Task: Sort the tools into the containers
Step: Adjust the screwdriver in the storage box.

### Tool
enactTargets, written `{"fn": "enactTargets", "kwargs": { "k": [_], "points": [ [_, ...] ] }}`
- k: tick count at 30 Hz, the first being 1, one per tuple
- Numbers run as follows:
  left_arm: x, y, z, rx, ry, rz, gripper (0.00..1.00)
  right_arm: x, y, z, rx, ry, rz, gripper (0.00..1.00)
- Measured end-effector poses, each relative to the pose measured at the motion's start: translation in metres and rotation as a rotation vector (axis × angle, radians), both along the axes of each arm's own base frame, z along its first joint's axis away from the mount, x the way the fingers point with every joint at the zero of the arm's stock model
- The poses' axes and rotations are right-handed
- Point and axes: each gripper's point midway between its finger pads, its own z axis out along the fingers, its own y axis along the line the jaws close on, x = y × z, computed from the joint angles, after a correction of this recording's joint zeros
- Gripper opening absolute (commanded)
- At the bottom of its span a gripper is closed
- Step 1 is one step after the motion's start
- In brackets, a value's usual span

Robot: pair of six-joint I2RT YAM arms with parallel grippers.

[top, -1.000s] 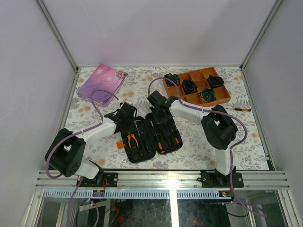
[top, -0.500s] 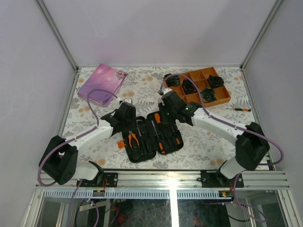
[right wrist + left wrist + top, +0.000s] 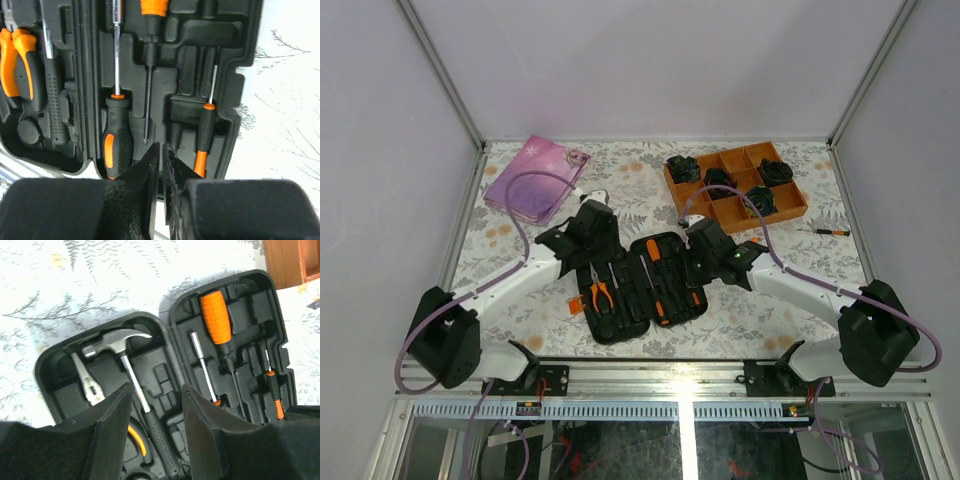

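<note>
The black tool case (image 3: 620,325) lies open mid-table. Its left half holds orange-handled pliers (image 3: 599,294) and a hammer (image 3: 131,357). Its right half holds screwdrivers (image 3: 655,262). My left gripper (image 3: 592,243) hovers over the case's far left corner, open and empty, its fingers (image 3: 112,420) either side of the hammer handle in the left wrist view. My right gripper (image 3: 704,250) is over the case's right edge, shut and empty (image 3: 161,150), above two orange-and-black drivers (image 3: 116,142) (image 3: 204,135). A thin loose driver (image 3: 825,231) lies on the table at the far right.
An orange divided tray (image 3: 790,203) with black rosette bundles stands at the back right. A pink-purple pouch (image 3: 535,178) lies at the back left. Purple cables loop off both arms. Metal frame posts line the table's sides.
My right gripper has moved right and nearer, from the case's far middle to its right edge, with the arm swinging out right. My left gripper shifted slightly away.
</note>
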Motion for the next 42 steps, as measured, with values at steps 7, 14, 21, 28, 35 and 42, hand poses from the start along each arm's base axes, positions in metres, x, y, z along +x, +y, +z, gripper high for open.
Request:
{"fn": "enactTargets", "kwargs": {
  "k": [7,14,21,28,35,42],
  "points": [
    [0.025,-0.058,-0.001,0.011,-0.003,-0.099,0.4,-0.001,0.008,-0.005,0.047,0.013,0.001,0.08],
    [0.045,-0.096,-0.023,0.024,0.02,-0.137,0.33,-0.005,0.02,-0.018,0.105,0.069,0.007,0.08],
    [0.042,-0.098,-0.063,0.063,0.102,-0.147,0.29,-0.011,0.03,-0.03,0.132,0.13,0.031,0.07],
    [0.042,-0.103,-0.071,0.057,0.118,-0.158,0.26,-0.015,0.03,-0.04,0.12,0.165,0.039,0.05],
    [0.043,-0.104,-0.073,0.057,0.122,-0.159,0.25,-0.015,0.029,-0.047,0.102,0.18,0.036,0.04],
    [0.044,-0.106,-0.075,0.059,0.131,-0.163,0.2,-0.013,0.029,-0.048,0.081,0.202,0.034,0.02]
  ]
}}
